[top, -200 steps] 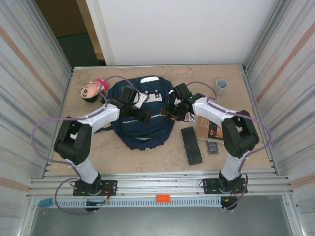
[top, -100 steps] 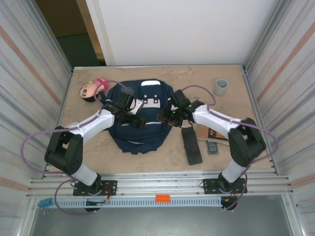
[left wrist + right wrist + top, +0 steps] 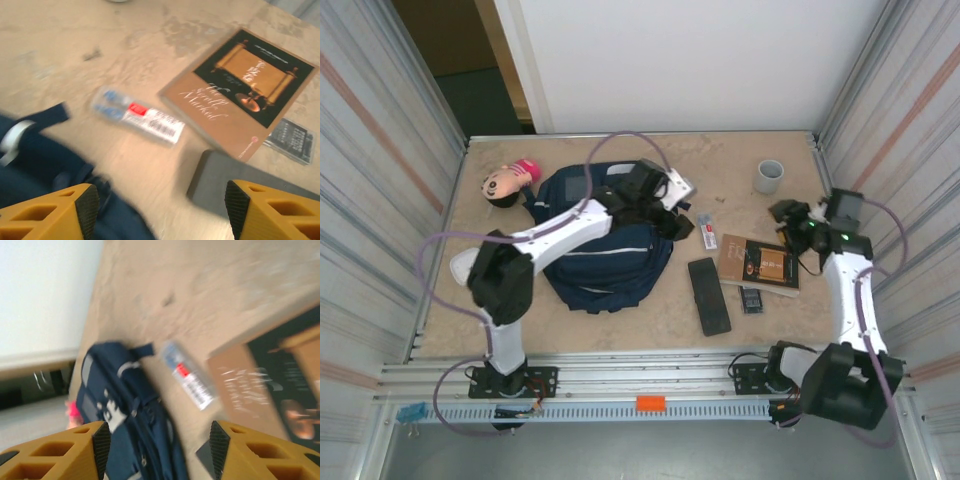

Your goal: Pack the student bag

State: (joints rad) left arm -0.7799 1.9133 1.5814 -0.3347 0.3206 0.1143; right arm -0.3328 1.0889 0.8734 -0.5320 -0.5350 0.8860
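Student bag (image 3: 605, 255) lies flat on surface (image 3: 650, 310); left claw (image 3: 159, 212) spread, empty, at its 2 o'clock; right claw (image 3: 159, 447) spread, empty.

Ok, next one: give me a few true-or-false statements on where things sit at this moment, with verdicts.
1. The grey cup stands upright at the far right of the table. True.
2. The book is inside the student bag. False: it lies on the table, to the right of the bag.
3. The left gripper grips the white tube. False: its jaws are open and empty, and the tube lies on the table.
4. The doll lies left of the bag. True.
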